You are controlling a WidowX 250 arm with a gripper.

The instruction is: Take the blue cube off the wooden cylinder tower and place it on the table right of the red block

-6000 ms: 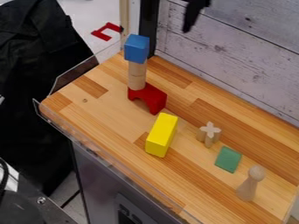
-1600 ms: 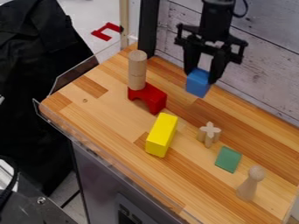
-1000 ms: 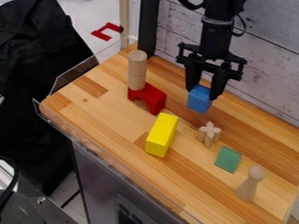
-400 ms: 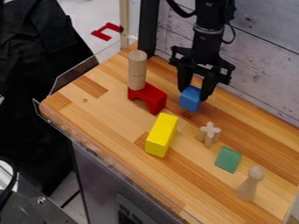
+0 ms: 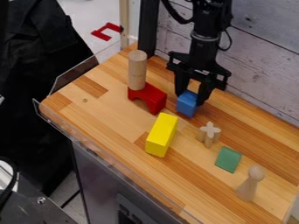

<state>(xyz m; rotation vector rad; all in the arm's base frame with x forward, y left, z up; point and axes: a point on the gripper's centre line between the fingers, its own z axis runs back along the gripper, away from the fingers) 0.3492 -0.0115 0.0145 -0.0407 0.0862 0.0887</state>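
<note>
The gripper (image 5: 191,99) hangs down over the rear part of the wooden counter, shut on a blue cube (image 5: 187,104). The cube is low, close to the counter top; whether it touches the wood I cannot tell. Just left of it stands a red arch block (image 5: 148,98), with an upright wooden cylinder (image 5: 137,70) on its left end. In front of the cube and a little left is a yellow block (image 5: 161,135). A small wooden cross-shaped piece (image 5: 208,134) stands to the front right of the cube.
A green block (image 5: 228,159) and a wooden peg figure (image 5: 250,183) are at the counter's right. A whitewashed plank wall (image 5: 262,65) rises behind the counter (image 5: 105,109). A clear low edge panel (image 5: 111,161) runs along the front and left side.
The blue cube came off the wooden cylinder's top into the gripper. Since then, gripper and cube have gone down toward the counter and to the right.
</note>
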